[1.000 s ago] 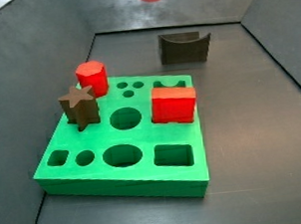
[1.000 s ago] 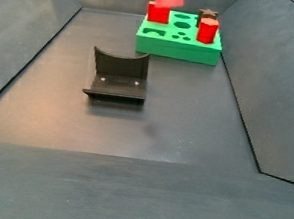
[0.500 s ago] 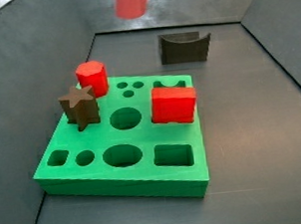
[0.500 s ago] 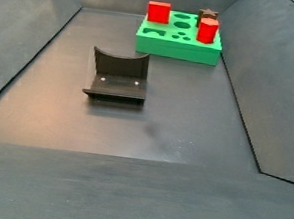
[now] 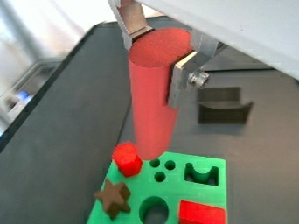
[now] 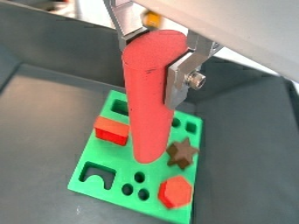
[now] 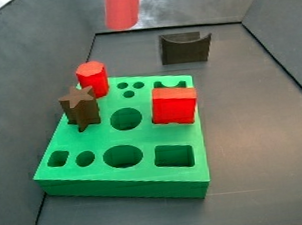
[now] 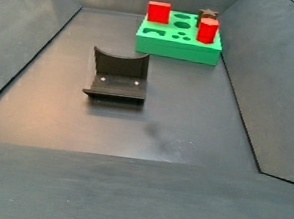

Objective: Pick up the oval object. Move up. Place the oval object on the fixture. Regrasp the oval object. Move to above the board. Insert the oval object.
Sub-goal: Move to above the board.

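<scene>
My gripper [image 5: 158, 52] [image 6: 156, 57] is shut on the upper end of the oval object [image 5: 152, 105] [image 6: 149, 105], a long salmon-red rod that hangs upright from the jaws. A side view catches only the rod's lower part [image 7: 124, 5] at its upper edge, high above the floor; the gripper itself is outside both side views. Beneath the rod lies the green board [image 5: 176, 191] [image 6: 117, 162] [image 7: 142, 135] [image 8: 178, 48] with its many holes. The dark fixture [image 5: 225, 105] [image 7: 184, 47] [image 8: 116, 76] stands on the floor apart from the board, with nothing in its notch.
On the board stand a red cube [image 7: 174, 105] [image 8: 159, 13], a short red hexagonal peg [image 7: 91, 78] [image 8: 208, 29] and a brown star peg [image 7: 78, 103] [image 6: 181, 153]. Grey sloping walls close in the dark floor on all sides.
The held rod has shifted left in the side view and more of its length now shows at the upper edge. Board, pegs and fixture have not moved.
</scene>
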{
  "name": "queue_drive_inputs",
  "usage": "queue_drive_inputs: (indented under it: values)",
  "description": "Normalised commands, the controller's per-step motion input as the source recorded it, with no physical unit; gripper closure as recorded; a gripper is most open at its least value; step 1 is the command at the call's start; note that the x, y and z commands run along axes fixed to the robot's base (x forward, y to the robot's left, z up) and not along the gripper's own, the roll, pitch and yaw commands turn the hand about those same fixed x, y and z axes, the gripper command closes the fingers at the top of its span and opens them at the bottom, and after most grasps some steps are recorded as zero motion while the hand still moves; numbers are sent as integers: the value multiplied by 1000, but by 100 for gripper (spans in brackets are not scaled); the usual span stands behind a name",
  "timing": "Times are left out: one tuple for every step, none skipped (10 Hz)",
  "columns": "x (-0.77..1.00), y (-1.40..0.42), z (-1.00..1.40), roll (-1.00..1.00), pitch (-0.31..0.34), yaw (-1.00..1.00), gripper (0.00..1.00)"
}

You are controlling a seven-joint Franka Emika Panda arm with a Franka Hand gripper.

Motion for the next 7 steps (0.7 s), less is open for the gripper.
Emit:
queue_drive_inputs:
  values:
    - [-51,-18,8,-101,-222,1000,100]
    - [-58,-4,2,-95,-238,1000,100]
    - [-64,9,0,-83,-272,1000,100]
    - [-61,11,-1,-67,-295,1000,100]
    - [-51,10,-1,-44,-330,1000,100]
    - [-48,9,-1,-34,-336,971,100]
    - [-47,8,-2,-10,-243,609,100]
